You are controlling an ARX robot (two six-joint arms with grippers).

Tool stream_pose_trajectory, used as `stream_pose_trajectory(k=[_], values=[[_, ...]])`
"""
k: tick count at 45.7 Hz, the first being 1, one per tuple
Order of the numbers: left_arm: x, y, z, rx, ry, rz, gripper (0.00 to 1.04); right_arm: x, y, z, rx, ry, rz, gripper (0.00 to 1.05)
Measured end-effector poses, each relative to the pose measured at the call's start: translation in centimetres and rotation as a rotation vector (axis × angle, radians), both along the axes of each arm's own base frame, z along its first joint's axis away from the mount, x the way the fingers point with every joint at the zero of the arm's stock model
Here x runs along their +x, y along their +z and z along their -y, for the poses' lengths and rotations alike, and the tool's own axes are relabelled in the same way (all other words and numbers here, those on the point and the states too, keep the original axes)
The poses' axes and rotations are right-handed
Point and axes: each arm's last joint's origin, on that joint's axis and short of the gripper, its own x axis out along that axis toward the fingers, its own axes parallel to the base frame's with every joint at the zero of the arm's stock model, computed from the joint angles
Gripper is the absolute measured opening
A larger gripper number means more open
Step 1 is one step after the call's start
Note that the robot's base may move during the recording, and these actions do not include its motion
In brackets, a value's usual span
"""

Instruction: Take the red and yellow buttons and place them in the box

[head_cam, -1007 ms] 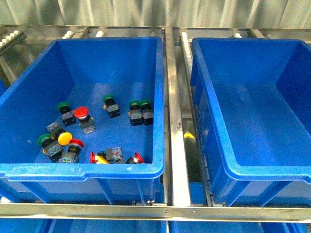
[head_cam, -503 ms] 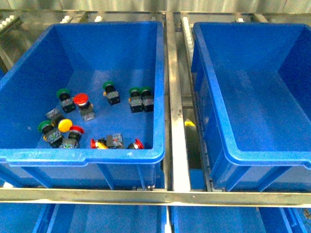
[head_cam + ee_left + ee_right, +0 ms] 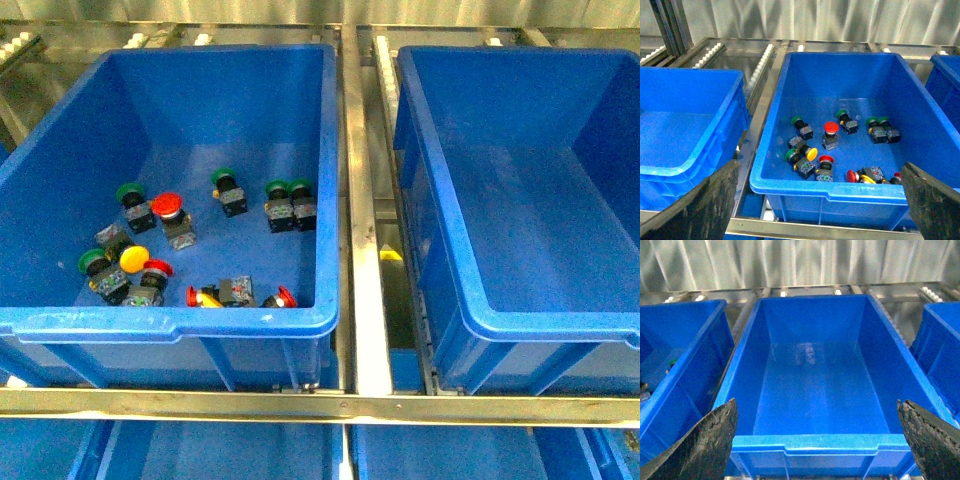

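The left claw [image 3: 820,164] and right claw [image 3: 816,401] both hang wide open, holding nothing. Just ahead of the left claw, a yellow button [image 3: 811,153] and red buttons [image 3: 830,128] lie among green buttons [image 3: 798,120] in a bin [image 3: 840,187]. The box [image 3: 810,442] sits ahead of the right claw.

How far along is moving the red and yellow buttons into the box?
Nothing looks done: the deep blue plastic box is empty. Nothing in hand: left gripper and right gripper are open. Left to do: the red-capped and yellow-capped push buttons lie in the other blue plastic bin.
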Motion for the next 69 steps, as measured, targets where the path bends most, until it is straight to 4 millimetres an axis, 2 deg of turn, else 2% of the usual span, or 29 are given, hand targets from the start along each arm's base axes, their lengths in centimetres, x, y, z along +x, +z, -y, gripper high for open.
stream_pose_trajectory(k=[34,35,37,40,46,55,57,62,69], values=[[0.0,0.0,0.0,0.0,0.0,0.0,0.97,0.0,0.0,0.0,0.0,0.0,0.0,0.97],[0.0,0.0,0.0,-0.003,0.002,-0.01,0.97,0.0,0.0,0.0,0.0,0.0,0.0,0.97],[0.3,-0.1,0.0,-0.061,0.098,-0.21,0.97,0.0,0.0,0.0,0.0,0.0,0.0,0.97],[2.5,1.2,0.2,-0.094,0.145,-0.369,0.97,0.0,0.0,0.0,0.0,0.003,0.001,0.97],[7.5,3.2,1.6,-0.073,0.047,-0.414,0.97,0.0,0.0,0.0,0.0,0.0,0.0,0.97],[12.8,2.4,3.1,0.003,-0.111,-0.49,0.97,0.0,0.0,0.0,0.0,-0.001,0.001,0.97],[13.8,2.3,3.0,0.015,-0.113,-0.494,0.97,0.0,0.0,0.0,0.0,-0.001,0.001,0.97],[18.7,1.4,2.4,0.087,-0.164,-0.533,0.97,0.0,0.0,0.0,0.0,-0.001,0.001,0.97],[22.9,-0.2,1.7,0.123,-0.216,-0.58,0.97,0.0,0.0,0.0,0.0,-0.001,0.001,0.97]])
